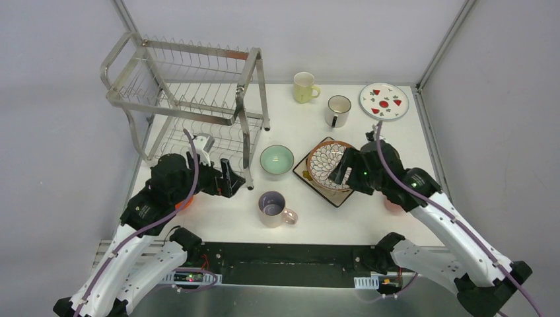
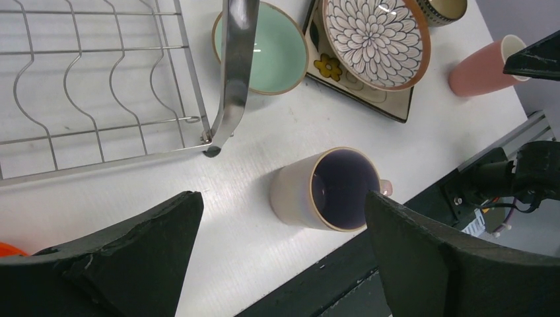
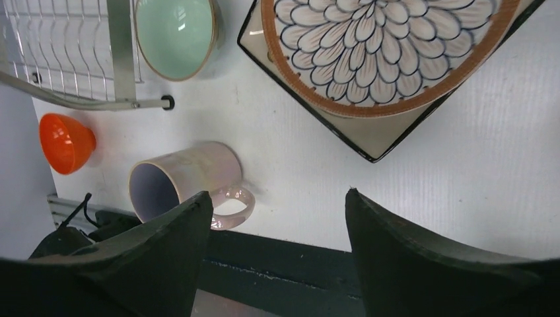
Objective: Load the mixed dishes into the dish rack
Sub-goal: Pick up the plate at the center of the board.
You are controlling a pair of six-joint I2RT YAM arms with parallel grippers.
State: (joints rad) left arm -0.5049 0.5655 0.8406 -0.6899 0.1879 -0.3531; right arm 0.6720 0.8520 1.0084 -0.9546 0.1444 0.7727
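White tabletop, plain grey walls behind, and the big silver dish rack stands at the far left corner with every wire slot bare. None of the dishes is in it; all of them sit on the table.

Just right of the rack's near right leg sits the mint bowl, mouth up. Further right of the rack lies the flowered square plate, and the petal-pattern plate rests on top of it. Well right of the rack, along the far edge, stand the yellow mug and the white mug, then the red-fruit plate flat by the far right corner. On the near side of the rack's right leg, close to the table's front edge, the lilac mug stands upright, handle pointing right. The orange bowl sits mouth up by the rack's near left side, half hidden under the left arm. The pink mug stands far right of the rack, tucked beside the right arm.

Now the left gripper: it hangs right beside the rack's near right leg, fingers spread wide, gripping nothing, the lilac mug below it on the table. The right gripper hovers over the near edge of the stacked plates, well right of the rack, its fingers parted and empty too.
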